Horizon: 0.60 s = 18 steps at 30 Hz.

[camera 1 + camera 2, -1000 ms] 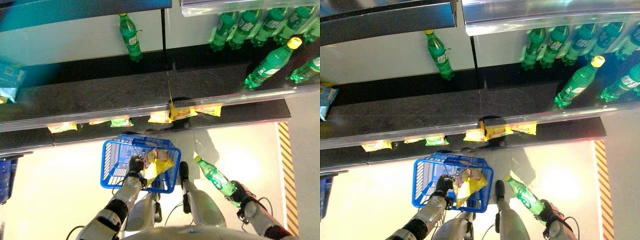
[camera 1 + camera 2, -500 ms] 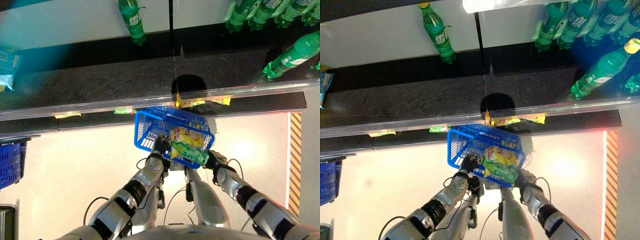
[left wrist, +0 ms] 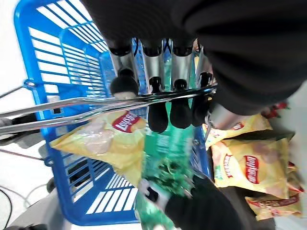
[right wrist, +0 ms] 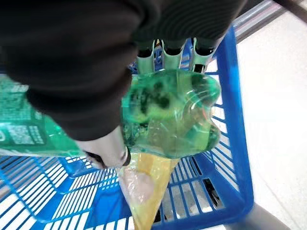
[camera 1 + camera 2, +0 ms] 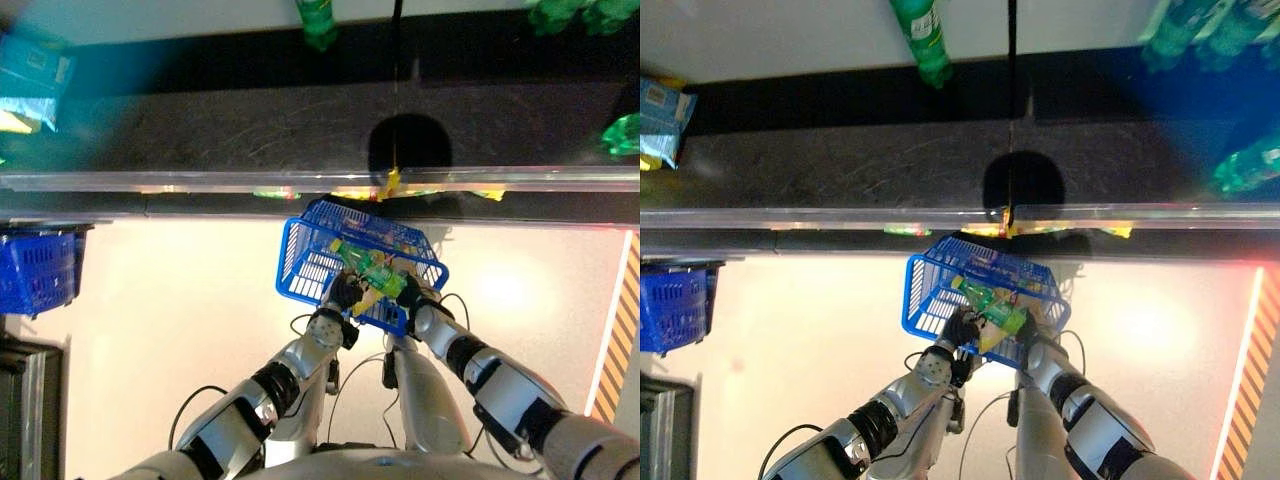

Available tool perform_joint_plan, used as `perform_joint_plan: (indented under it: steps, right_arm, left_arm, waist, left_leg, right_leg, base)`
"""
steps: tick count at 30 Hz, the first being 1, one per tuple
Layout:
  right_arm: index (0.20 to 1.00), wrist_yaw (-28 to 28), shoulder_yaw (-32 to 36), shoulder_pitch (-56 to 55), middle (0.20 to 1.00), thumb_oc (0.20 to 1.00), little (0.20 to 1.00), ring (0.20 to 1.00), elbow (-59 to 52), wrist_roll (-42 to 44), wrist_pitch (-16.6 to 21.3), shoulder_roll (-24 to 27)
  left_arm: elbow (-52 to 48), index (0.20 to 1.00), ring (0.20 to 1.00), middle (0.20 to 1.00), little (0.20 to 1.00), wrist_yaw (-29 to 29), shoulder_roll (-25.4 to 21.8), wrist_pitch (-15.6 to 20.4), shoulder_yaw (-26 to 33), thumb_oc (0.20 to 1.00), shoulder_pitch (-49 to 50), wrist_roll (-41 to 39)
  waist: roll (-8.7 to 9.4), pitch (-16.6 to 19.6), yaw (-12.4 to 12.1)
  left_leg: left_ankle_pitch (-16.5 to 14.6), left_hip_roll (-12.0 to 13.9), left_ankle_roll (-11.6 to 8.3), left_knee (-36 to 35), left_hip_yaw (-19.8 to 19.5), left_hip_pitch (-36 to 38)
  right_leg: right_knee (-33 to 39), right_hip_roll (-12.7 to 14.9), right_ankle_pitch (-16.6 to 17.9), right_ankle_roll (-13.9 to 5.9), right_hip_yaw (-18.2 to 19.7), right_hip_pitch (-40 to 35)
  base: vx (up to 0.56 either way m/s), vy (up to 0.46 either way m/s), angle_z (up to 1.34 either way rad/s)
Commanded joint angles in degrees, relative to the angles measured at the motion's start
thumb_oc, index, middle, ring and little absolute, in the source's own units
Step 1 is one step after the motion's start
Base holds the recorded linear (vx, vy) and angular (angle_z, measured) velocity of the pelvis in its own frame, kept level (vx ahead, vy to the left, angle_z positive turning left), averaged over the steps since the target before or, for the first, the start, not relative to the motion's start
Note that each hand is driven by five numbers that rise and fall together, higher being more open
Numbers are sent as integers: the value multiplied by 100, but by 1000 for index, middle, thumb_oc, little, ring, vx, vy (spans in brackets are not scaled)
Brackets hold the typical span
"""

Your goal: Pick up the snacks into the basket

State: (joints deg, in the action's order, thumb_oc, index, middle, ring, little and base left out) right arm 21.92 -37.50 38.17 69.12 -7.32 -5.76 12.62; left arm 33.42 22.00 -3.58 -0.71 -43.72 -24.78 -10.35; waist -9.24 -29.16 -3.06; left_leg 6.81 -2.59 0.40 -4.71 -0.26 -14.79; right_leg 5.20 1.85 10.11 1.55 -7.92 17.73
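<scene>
A blue wire basket (image 5: 298, 262) hangs in front of me over the pale floor, below the shelf edge. My left hand (image 5: 346, 294) is at its near rim, fingers (image 3: 158, 114) curled round the metal handles (image 3: 91, 103). My right hand (image 5: 411, 293) is shut on a green bottle (image 5: 374, 272), which lies tilted inside the basket with its cap end pointing away from me. In the right wrist view the bottle (image 4: 168, 109) sits above a yellow chip bag (image 4: 144, 188). More yellow chip bags (image 3: 111, 137) lie in the basket.
A dark shelf (image 5: 220, 130) with a clear front rail runs across ahead. On it lie green bottles (image 5: 924, 38) and blue snack packs (image 5: 38, 82). Yellow snack bags (image 5: 386, 188) peek from under the rail. A second blue basket (image 5: 38, 270) stands at the left. Striped floor tape (image 5: 616, 340) marks the right.
The whole view has shifted, so the camera moved. My right hand has carried the green bottle from outside the basket down into the basket. The left hand keeps its hold.
</scene>
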Motion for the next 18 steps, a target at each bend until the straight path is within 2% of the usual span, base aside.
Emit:
perform_joint_plan:
  steps: [1, 7, 14, 18]
  right_arm:
    - [1000, 548, 377, 627, 1000, 1000, 1000, 1000, 36, 362, 342, -189]
    - [1000, 412, 366, 665, 1000, 1000, 1000, 1000, 73, 352, 377, -236]
    - [1000, 255, 456, 335, 1000, 1000, 1000, 1000, 303, 365, 348, -313]
    - [1000, 169, 540, -90, 1000, 1000, 1000, 1000, 391, 365, 341, -280]
  left_arm:
    - [-883, 200, 200, 200, 200, -75, 378, 518, -326, 200, -178, -273]
    - [-1125, 200, 200, 200, 200, -159, 368, 466, -176, 200, -240, -378]
    - [-951, 200, 200, 200, 200, -133, 380, 434, -76, 200, -232, -303]
    - [-660, 200, 200, 200, 200, -60, 335, 365, 136, 200, -233, -182]
  waist:
    - [35, 76, -76]
    - [-116, -63, -119]
    - [-110, -63, -110]
    - [-38, -38, -61]
  left_leg:
    - [224, -45, -404, -20, -210, -433]
    - [242, -116, -407, -15, -163, -569]
    - [184, -159, -389, -17, -171, -469]
    - [144, -158, -388, -28, -195, -321]
  right_leg:
    - [-116, 502, -125, -833, 503, 241]
    - [-107, 585, -86, -870, 476, 360]
    - [-100, 649, -116, -897, 471, 244]
    - [-93, 668, -143, -911, 453, 86]
  base:
    - [-35, 58, 7]
    - [0, 52, 1]
    - [16, 27, 1]
    - [14, 8, 6]
